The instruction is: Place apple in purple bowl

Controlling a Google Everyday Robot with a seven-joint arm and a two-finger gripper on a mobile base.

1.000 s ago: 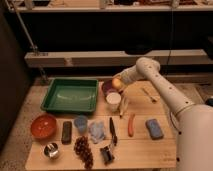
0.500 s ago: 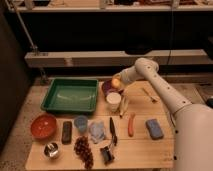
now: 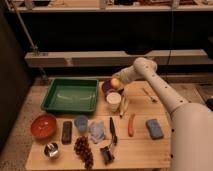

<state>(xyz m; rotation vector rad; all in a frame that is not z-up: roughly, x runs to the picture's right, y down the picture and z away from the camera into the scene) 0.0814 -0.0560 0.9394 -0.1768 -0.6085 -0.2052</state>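
Basically, the white arm is reaching across the wooden table from the right, and the gripper is hanging directly over the purple bowl just right of the green tray. It's clamping the apple between closed jaws, so the carry is looking done; lowering and releasing into the bowl are what I'm judging as left.

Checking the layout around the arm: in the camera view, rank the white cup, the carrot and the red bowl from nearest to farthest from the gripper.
The gripper holds the apple above the purple bowl.
1. White cup, just below.
2. Carrot, lower right.
3. Red bowl, far lower left.
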